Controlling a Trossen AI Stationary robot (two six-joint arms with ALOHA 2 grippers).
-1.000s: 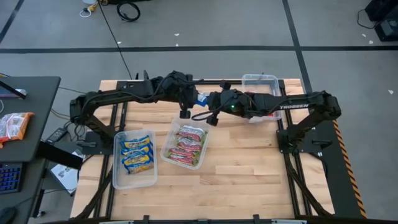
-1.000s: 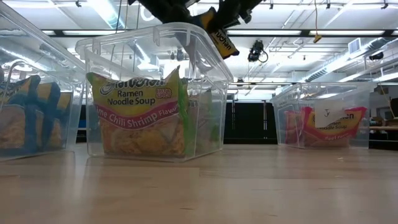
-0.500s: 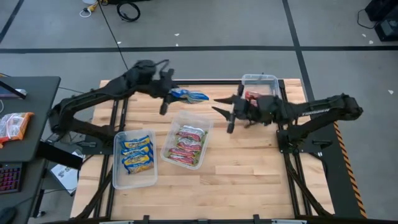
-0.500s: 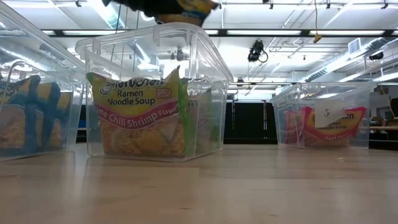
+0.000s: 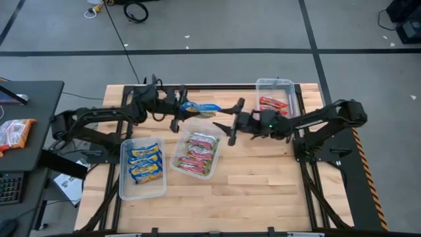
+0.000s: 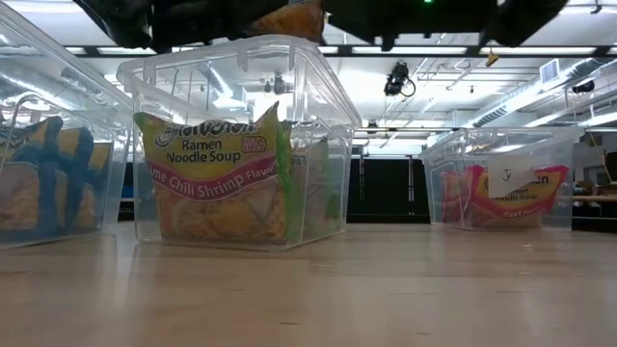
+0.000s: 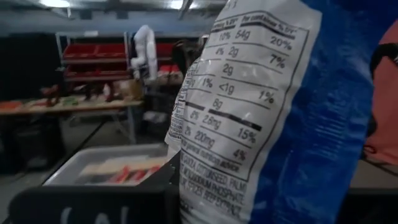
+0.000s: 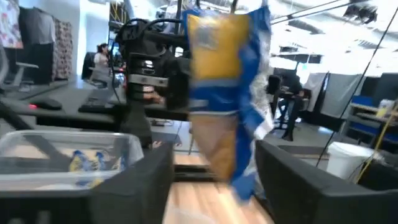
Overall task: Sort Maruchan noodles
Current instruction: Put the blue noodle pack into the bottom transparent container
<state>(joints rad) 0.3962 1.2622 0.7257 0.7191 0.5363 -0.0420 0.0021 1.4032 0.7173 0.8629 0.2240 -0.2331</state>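
Observation:
A blue-and-yellow Maruchan noodles packet [image 5: 201, 107] hangs in the air over the table's far middle, with my left gripper [image 5: 179, 110] shut on it. The left wrist view shows its printed back [image 7: 249, 112] close up. My right gripper [image 5: 227, 124] stands open just right of the packet, pointing at it and clear of it. In the right wrist view the packet [image 8: 227, 93] shows beyond my spread fingers [image 8: 143, 180]. Blue-and-yellow packets [image 5: 145, 162] lie in the left tub, green-pink ones [image 5: 196, 153] in the middle tub, red ones [image 5: 273, 103] in the far right tub. My left gripper pinches the packet's left end [image 5: 187, 107] between its two fingers, coming level from the table's left. The packet sticks out past the fingers toward the table's right, lifted clear of the table and the tubs. One layer or the whole packet, I cannot tell.
Three clear tubs stand on the table: left [image 5: 123, 187], middle [image 5: 176, 150], far right [image 5: 275, 81]. Bare wood [image 5: 263, 191] lies across the near right. A dark desk [image 5: 26, 105] with a packet stands off the table's left.
The two grippers stood together on the packet over the far middle. My right gripper has let go and shifted toward the table's near side, its fingers spread. My left gripper has carried the packet toward the table's left, clear of the table.

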